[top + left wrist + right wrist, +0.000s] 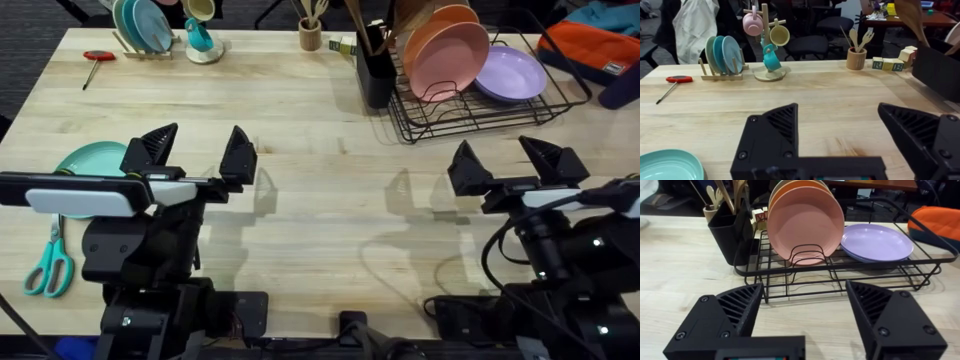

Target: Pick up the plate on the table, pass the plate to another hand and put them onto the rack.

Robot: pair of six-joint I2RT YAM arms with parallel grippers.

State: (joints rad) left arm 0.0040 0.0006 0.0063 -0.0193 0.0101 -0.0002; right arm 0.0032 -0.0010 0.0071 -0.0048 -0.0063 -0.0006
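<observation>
Both grippers, left gripper and right gripper, hang spread and empty. Pickup has not begun: the plate lies just left of the left one, which should swing over its rim.

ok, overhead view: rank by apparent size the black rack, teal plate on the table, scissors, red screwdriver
1. rack, clearly largest.
2. teal plate, partly hidden by the left arm.
3. scissors.
4. red screwdriver, smallest, though it lies farther from the camera, so its order against the scissors is unsure.
</observation>
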